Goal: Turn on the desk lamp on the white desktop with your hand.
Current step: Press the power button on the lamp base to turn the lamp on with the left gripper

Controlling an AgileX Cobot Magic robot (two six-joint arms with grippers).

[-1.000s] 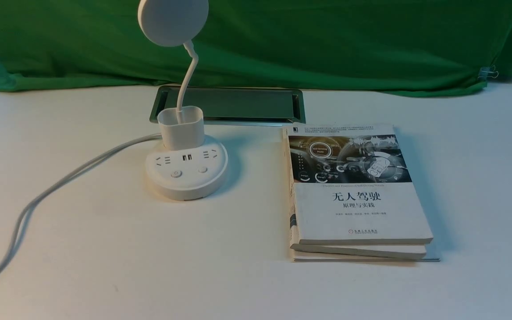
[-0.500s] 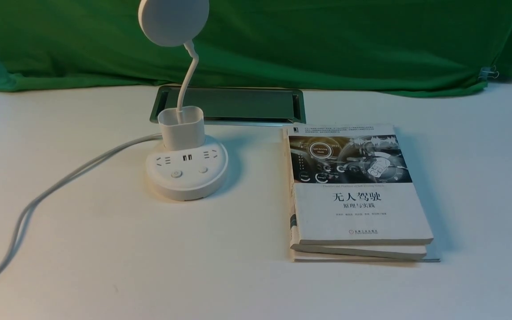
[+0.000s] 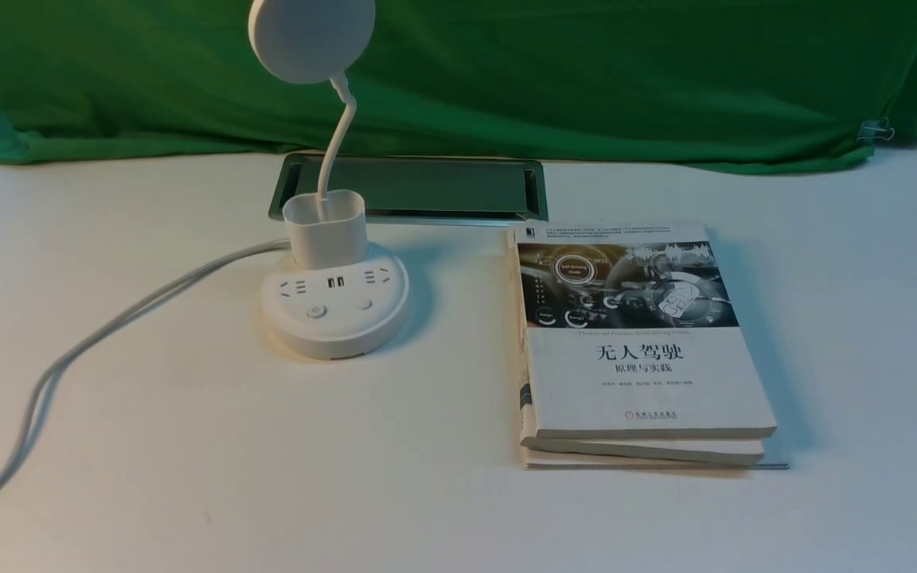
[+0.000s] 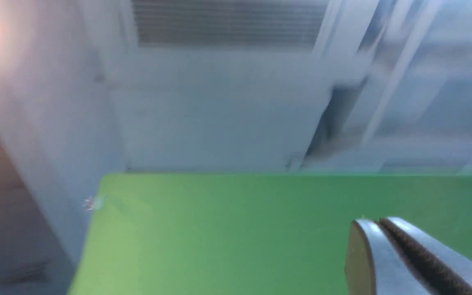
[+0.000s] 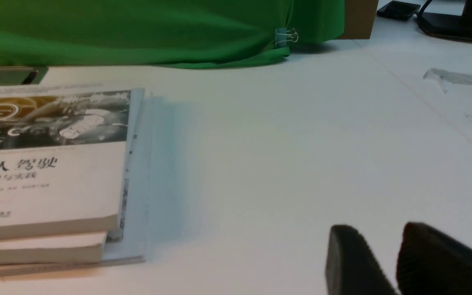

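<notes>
The matte white desktop (image 3: 188,446), with a metal-framed cable hatch (image 3: 419,189), carries a white round-based desk lamp (image 3: 335,306), its grey cable (image 3: 92,342), and stacked paperback books (image 3: 637,374).

The desk lamp (image 3: 325,231) loses the top of its disc head to the front view's upper edge; its cord (image 3: 68,358) runs off the left edge. The left wrist view is blurred throughout. The left gripper (image 4: 377,224) and right gripper (image 5: 389,237) show only tips. The book (image 3: 641,374) has small print too tiny to read
</notes>
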